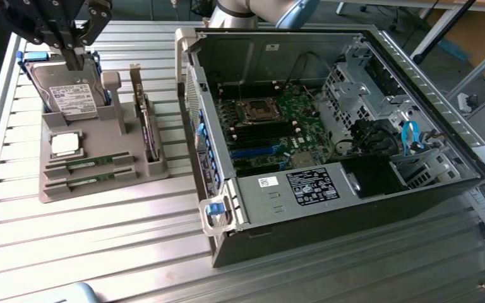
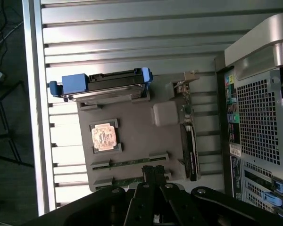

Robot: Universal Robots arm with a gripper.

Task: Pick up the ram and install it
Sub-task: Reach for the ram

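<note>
Shut, empty gripper (image 1: 75, 63) (image 2: 151, 172) above tray (image 1: 99, 192). In tray slots: ram (image 1: 86, 165) and second ram (image 1: 89, 182), on edge, side by side; also cpu (image 1: 65, 144), drive (image 1: 74, 98), card (image 1: 148, 126). In open case (image 1: 327, 233): motherboard (image 1: 285, 120).

ram (image 1: 91, 163): thin green stick with dark chips
pose: lengthwise in a slot of the grey holder (image 1: 108, 148)
second ram (image 1: 93, 180): alike, parallel, in the neighbouring slot

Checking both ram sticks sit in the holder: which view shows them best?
Exterior view: one ram stick and its twin stand unobstructed in the gray holder. In the wrist view the gripper covers part of one.
</note>
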